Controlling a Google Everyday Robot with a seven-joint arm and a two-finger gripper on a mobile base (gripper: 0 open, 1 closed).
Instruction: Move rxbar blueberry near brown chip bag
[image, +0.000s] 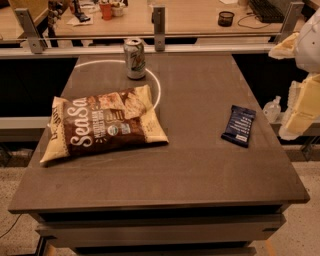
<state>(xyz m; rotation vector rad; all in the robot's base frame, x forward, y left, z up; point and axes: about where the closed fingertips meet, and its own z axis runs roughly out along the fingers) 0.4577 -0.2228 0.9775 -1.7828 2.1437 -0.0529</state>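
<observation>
The rxbar blueberry (239, 125), a small flat dark navy wrapper with white text, lies on the right side of the brown table (200, 170). The brown chip bag (102, 125), large, brown and cream with "SeaSa" lettering, lies flat on the left side, well apart from the bar. My gripper (301, 107) is the cream-coloured part of the arm at the right edge. It hangs beyond the table's right edge, to the right of the bar and not touching it. It holds nothing that I can see.
A silver soda can (135, 58) stands upright at the back of the table on a white circle line (156, 85). A metal rail (160, 47) and a desk with clutter run behind. A small clear bottle (272, 108) sits off the right edge.
</observation>
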